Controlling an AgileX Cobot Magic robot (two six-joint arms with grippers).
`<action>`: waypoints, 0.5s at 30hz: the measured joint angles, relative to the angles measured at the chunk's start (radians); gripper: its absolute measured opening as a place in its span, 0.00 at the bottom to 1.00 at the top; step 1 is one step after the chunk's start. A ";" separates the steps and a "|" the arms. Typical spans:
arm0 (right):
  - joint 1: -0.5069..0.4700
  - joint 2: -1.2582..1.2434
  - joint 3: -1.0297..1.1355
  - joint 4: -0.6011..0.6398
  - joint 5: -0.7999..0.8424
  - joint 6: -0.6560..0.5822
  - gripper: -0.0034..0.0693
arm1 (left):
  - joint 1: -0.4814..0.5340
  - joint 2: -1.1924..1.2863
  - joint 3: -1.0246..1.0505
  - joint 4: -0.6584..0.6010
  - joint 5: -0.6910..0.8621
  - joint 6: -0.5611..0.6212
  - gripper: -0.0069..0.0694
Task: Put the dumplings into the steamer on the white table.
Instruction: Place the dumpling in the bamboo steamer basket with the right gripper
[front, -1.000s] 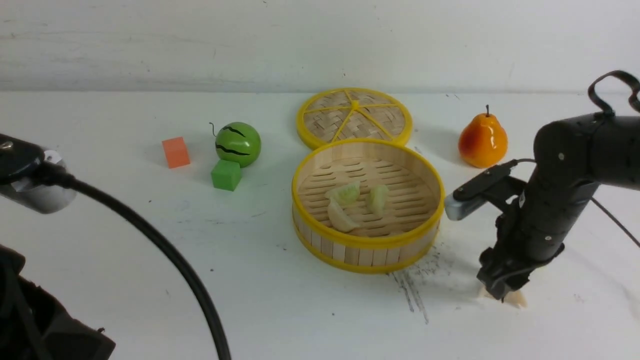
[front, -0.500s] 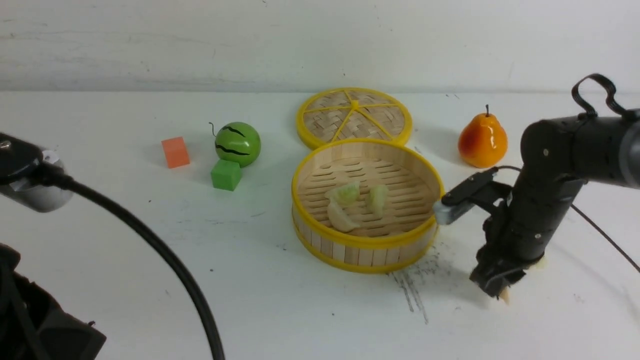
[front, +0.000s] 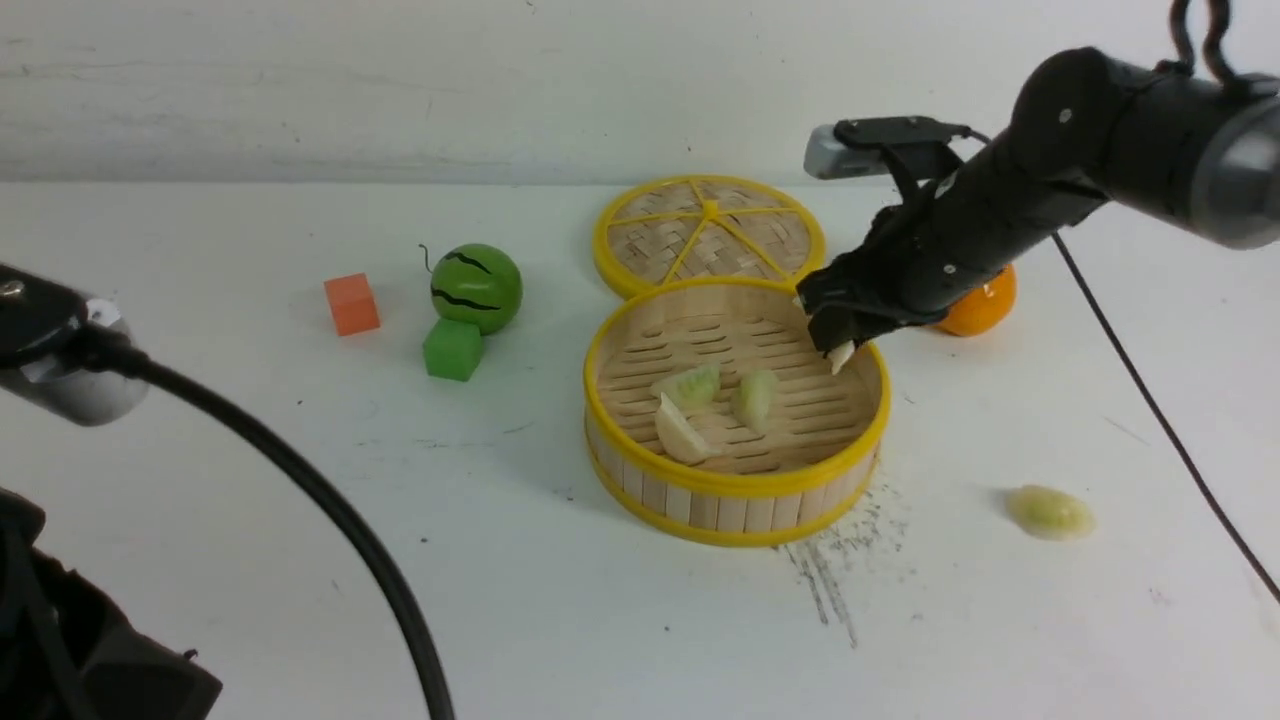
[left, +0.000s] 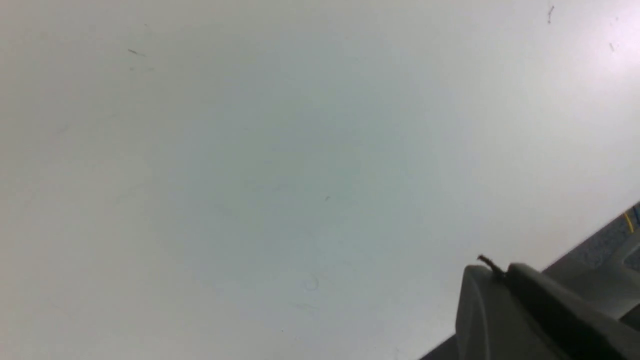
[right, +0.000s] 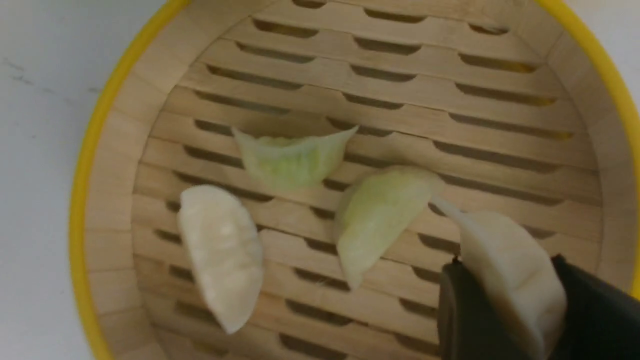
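The steamer (front: 735, 480) stands mid-table with three dumplings on its floor: a cream one (front: 680, 432), and two green ones (front: 690, 385) (front: 757, 396). They show too in the right wrist view (right: 222, 252) (right: 292, 157) (right: 377, 215). My right gripper (front: 838, 350) is shut on a cream dumpling (right: 505, 270) and holds it above the steamer's right inner side. Its tip shows in the front view (front: 842, 356). One pale green dumpling (front: 1048, 511) lies on the white table (front: 600, 620) at the right. My left gripper (left: 497, 272) is shut, over bare table.
The woven lid (front: 708, 235) lies behind the steamer. A pear (front: 975, 305) sits partly behind my right arm. A toy watermelon (front: 476, 287), a green cube (front: 452, 349) and an orange cube (front: 351, 304) stand at left. Dark scratch marks (front: 830, 570) lie in front of the steamer.
My right gripper rose from the table at the right with the cream dumpling and swung left and back over the steamer. The green dumpling it hid now shows.
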 joint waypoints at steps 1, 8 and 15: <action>0.000 0.021 -0.001 0.000 -0.002 0.006 0.32 | 0.000 0.000 0.000 -0.007 0.000 0.000 0.14; 0.002 0.086 -0.008 -0.001 -0.006 0.023 0.47 | 0.000 0.000 0.000 -0.019 0.000 0.000 0.14; 0.001 0.021 -0.079 -0.071 0.167 0.026 0.80 | 0.000 0.000 0.000 -0.039 0.000 0.000 0.16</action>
